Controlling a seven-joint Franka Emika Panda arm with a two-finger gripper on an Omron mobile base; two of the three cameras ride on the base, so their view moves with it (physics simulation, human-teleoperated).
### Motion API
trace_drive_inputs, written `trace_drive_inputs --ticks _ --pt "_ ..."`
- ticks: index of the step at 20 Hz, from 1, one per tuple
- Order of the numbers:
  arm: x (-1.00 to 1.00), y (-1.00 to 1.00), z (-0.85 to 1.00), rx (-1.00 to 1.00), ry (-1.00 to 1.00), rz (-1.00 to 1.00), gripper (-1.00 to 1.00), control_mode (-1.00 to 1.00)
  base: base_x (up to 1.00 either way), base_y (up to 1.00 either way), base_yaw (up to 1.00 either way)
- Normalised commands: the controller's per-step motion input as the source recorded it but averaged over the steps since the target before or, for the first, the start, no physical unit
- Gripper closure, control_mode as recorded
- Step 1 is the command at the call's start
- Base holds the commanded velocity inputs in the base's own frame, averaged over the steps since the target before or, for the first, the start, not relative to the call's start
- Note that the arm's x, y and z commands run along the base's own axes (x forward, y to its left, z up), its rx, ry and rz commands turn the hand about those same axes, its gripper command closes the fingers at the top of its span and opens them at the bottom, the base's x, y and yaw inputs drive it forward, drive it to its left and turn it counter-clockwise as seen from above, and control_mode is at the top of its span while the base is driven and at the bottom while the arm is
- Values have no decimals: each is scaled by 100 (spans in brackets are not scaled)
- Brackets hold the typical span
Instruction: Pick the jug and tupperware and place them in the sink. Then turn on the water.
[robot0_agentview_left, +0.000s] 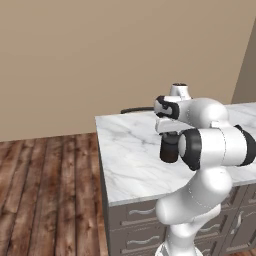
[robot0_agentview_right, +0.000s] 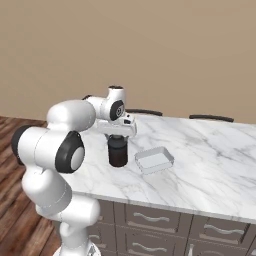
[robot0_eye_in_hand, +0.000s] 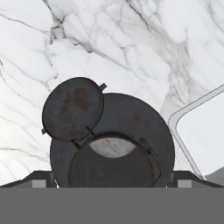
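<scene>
Poised over the white marble bench (robot0_agentview_right: 200, 165), the robot's gripper (robot0_agentview_right: 118, 137) hangs with fingers spread wide directly above the squat black-brown lidded jug (robot0_agentview_right: 118, 152), not yet gripping it. The shallow pale translucent tupperware (robot0_agentview_right: 154, 159) sits just right. Next, seemingly: descend, close, lift.

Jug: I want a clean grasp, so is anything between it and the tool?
Nothing visible. The open tool hangs right above the jug, its tips to either side of it in the hand view. The tupperware lies beside the jug, clear of it.
</scene>
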Motion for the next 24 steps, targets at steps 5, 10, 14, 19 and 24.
trace_drive_inputs --ticks 5,10,14,19,24 --pt "0 0 -23 0 1 0 -100 -100 0 0 0" --pt "0 0 -2 0 5 0 -100 -100 0 0 0" --pt "0 0 0 0 6 0 -100 -100 0 0 0" --pt "0 0 0 0 5 0 100 -100 0 0 0" --pt "0 0 0 0 1 0 100 -100 0 0 0"
